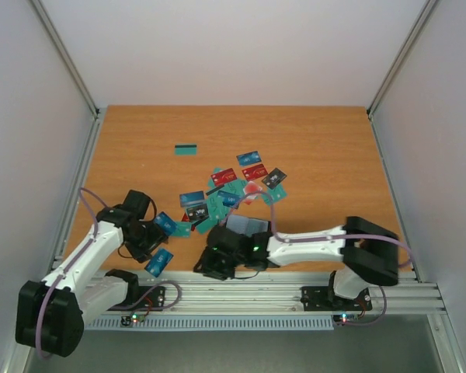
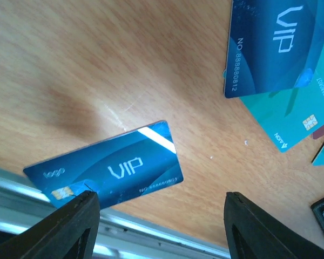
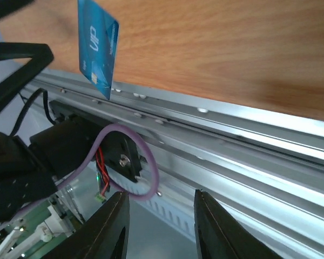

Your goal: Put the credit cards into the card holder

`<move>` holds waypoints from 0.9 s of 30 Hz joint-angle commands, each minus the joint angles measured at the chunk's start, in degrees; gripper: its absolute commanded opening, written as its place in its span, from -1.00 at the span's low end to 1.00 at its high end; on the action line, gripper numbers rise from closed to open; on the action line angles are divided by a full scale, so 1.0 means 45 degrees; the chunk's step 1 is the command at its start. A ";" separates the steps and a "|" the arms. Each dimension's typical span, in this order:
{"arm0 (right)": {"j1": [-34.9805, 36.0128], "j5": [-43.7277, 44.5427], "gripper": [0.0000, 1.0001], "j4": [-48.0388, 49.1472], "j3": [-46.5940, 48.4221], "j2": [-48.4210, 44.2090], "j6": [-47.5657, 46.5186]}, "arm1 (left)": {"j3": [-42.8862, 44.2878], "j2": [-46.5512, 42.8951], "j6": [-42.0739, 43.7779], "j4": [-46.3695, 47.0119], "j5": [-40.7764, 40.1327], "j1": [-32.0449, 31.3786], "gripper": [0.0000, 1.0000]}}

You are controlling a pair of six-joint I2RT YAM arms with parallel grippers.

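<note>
Loose credit cards strewn mid-tabletop, teal, blue, red, dark grey. One blue VIP card flat at the near edge, at ten o'clock of the left pincer, spread wide, gripping nothing. Right pincer over the edge rail, narrowly parted, empty, that card at eleven o'clock.

Top view: light is even and diffuse from above. Shadows on the table are soft and short. Detail is slightly soft, and small card print is unreadable.

Left wrist view: the blue card is sharp, with a white glare stripe near its top-right corner. A dim shadow lies on the wood beside it. My left fingers are blurred.

Right wrist view: the rail glares pale.
</note>
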 commanded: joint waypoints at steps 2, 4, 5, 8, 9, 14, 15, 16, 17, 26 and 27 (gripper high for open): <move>0.1078 0.1094 -0.30 0.2063 0.2199 0.2917 0.1470 | 0.1705 -0.0223 0.0567 -0.1551 -0.0330 0.0027 0.30; 0.1186 0.1423 -0.29 0.2457 0.2540 0.3433 0.1781 | 0.2672 -0.0185 0.1169 -0.2152 -0.0945 0.0095 0.30; 0.1198 0.1599 -0.29 0.2509 0.2645 0.3590 0.1884 | 0.2971 -0.0195 0.1352 -0.2441 -0.1177 0.0165 0.31; 0.1260 0.1644 -0.28 0.2626 0.3155 0.4213 0.2095 | 0.3870 -0.0416 0.2304 -0.3137 -0.1505 0.0783 0.31; 0.1291 0.1625 -0.26 0.2701 0.3342 0.4403 0.2121 | 0.4224 -0.0563 0.2587 -0.3360 -0.1564 0.1010 0.31; 0.1376 0.1496 -0.18 0.2321 0.4098 0.5268 0.2153 | 0.6317 -0.0894 0.3932 -0.4755 -0.2241 0.1359 0.34; 0.1376 0.1469 -0.16 0.2319 0.4151 0.5448 0.2199 | 0.6630 -0.0925 0.3983 -0.4830 -0.2198 0.1328 0.34; 0.1377 0.1463 -0.16 0.2384 0.4224 0.5600 0.2248 | 0.6955 -0.0949 0.3989 -0.4866 -0.2139 0.1290 0.34; 0.1381 0.1448 -0.16 0.2368 0.4345 0.5763 0.2277 | 0.7242 -0.0917 0.3980 -0.4966 -0.2066 0.1268 0.34; 0.1415 0.1330 -0.10 0.1625 0.5661 0.7056 0.2438 | 0.7222 -0.0729 0.3641 -0.4250 0.0372 0.1184 0.35; 0.1415 0.1370 -0.09 0.1580 0.5694 0.7119 0.2501 | 0.7173 -0.0709 0.3693 -0.4222 0.0428 0.1152 0.35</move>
